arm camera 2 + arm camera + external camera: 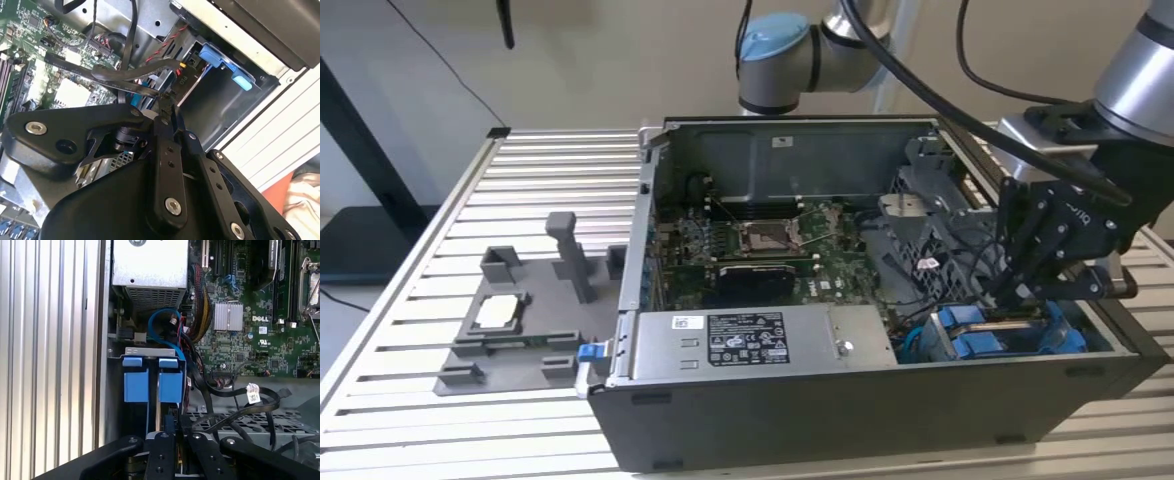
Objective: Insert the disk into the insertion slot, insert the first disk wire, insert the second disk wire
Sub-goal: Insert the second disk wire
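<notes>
Claw (pixel 1025 300) just above insertion slot (pixel 1001 335), cables crowding.

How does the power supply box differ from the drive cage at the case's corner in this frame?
The power supply box is a closed grey box with a black-and-white sticker on top; the drive cage is an open bay showing bright blue plastic tabs. The gripper hangs right over the drive cage, while the power supply box stands clear of it, towards the exterior view's left. Both are grey metal and sit along the case's near wall.
</notes>
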`<state>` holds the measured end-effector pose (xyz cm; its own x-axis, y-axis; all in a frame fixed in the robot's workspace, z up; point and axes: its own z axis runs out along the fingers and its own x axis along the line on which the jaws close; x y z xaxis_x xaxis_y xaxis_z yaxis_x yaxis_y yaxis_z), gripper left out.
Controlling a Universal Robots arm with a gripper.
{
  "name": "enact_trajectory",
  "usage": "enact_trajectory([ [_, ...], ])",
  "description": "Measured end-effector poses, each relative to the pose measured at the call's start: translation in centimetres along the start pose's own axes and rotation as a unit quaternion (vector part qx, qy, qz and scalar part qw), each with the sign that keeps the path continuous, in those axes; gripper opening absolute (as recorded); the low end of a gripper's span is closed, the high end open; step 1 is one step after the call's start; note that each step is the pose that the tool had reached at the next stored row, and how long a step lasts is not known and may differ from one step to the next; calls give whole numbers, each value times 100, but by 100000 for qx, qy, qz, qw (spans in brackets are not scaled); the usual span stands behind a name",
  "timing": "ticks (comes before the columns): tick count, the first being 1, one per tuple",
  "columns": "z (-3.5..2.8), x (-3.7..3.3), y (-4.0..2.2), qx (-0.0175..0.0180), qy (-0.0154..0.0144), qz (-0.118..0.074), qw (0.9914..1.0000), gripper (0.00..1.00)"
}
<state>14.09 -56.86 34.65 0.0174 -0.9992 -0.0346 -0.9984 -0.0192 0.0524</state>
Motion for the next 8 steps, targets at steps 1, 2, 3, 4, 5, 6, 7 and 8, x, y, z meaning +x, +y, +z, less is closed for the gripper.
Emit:
enact_trajectory([
  [1, 3, 0, -1, -1, -6, -2, 100000, 16],
  [2, 6, 0, -1, -1, -6, 0, 100000, 16],
  [3, 9, 0, -1, -1, -5, 1, 100000, 16],
  [4, 12, 0, -2, -1, -4, 2, 100000, 16],
  [5, 15, 1, -2, -1, -3, 4, 100000, 16],
  [6, 20, 1, -2, 0, -1, 14, 100000, 16],
  [7, 23, 1, -3, 0, -1, 17, 100000, 16],
  [8, 25, 1, -3, 0, -6, 21, 100000, 16],
])
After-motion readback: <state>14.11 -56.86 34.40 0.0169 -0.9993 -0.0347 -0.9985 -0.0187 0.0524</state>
